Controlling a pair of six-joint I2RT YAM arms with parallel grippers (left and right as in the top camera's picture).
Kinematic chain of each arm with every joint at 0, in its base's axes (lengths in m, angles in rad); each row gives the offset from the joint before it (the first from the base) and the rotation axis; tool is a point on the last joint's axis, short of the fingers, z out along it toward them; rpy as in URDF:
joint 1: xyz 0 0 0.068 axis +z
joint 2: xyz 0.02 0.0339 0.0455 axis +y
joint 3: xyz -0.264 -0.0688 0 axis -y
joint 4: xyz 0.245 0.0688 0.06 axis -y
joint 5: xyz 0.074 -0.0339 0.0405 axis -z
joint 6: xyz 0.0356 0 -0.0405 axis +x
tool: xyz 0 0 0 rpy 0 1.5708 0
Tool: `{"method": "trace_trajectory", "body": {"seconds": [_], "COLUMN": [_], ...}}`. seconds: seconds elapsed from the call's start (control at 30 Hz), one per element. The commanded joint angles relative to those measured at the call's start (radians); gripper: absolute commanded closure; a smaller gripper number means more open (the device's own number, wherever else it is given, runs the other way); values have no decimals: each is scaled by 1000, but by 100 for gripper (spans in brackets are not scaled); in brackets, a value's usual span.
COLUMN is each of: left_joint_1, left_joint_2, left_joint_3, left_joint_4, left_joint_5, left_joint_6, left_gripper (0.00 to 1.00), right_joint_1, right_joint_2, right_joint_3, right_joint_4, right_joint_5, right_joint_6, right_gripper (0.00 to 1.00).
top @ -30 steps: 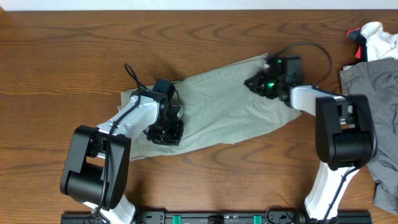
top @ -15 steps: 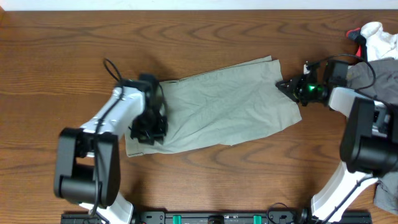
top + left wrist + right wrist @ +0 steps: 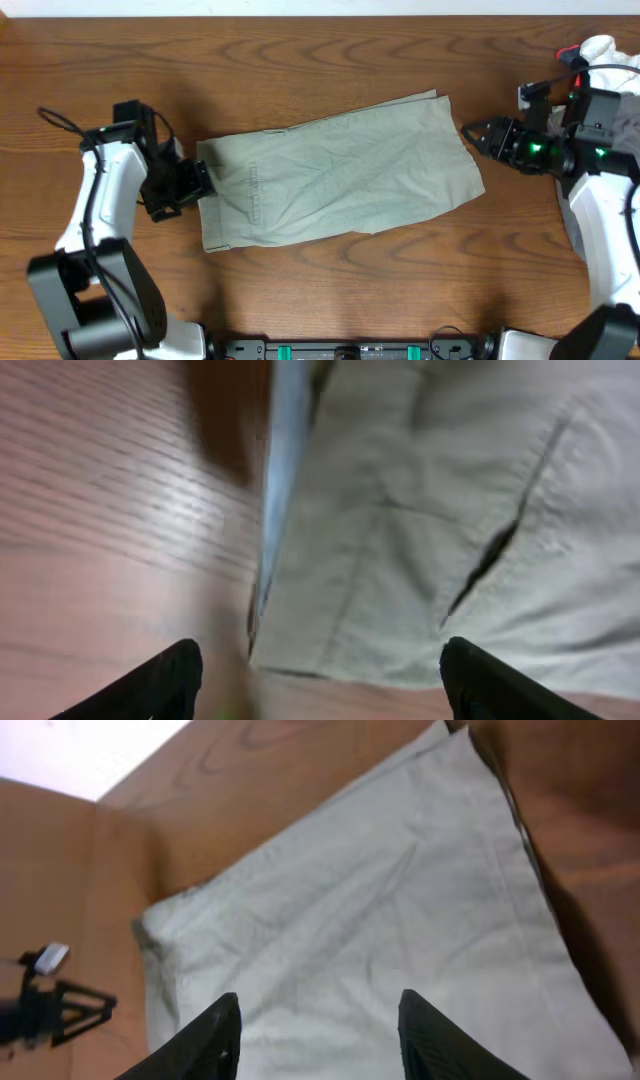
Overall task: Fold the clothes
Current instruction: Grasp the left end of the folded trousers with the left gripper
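Across the middle of the tabletop (image 3: 300,60) the shorts (image 3: 340,170) are lying flat. My left gripper (image 3: 200,182) and right gripper (image 3: 472,130) are hovering at their two ends, jaws apart and empty. If I am pinching only the top layer, I am probably risking a crooked fold.

Matt, creased cloth shorts (image 3: 340,170) lie on a smooth, grained wooden table (image 3: 300,60).

Left arm (image 3: 100,195): bent, out left, wrist pointing right.
Left gripper (image 3: 203,178): fingers spread, empty.
Right arm (image 3: 600,205): out right, wrist pointing left.
Right gripper (image 3: 472,131): fingers apart, empty.
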Motion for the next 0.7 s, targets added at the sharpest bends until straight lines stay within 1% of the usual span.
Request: {"method": "trace_trajectory", "body": {"seconds": [0.0,0.37,0.43,0.53,0.6,0.63,0.67], "left_joint_1": [16,17,16,7,-3,-7,-13], "left_joint_2": [67,243,275,323,354,363,373], "left_joint_3": [-23,-23,-24,-29,-38,-41,-43], "left_joint_4": [22,99,110,136,164,172,178], "left_joint_5": [66,66,74,144,200,210,217], "left_joint_6": [5,2,2,14,34,36,36], "left_gripper": [22,21,23,31,38,44,52], "right_joint_1": [-2,-2,-1,-2,-1,-2,-2], "right_joint_2": [-29,-32,-32,-32,-32,-32,-32], "right_joint_3": [1,1,1,1,1,1,1], "right_joint_4": [-34,-109,-109,-109,-109,-109,-109], "right_joint_5": [15,15,15,14,15,15,15], "right_joint_6": [-38,-53,-55,-55,-55,-55,-55], "right_gripper": [52,57,58,60,61,62,62]}}
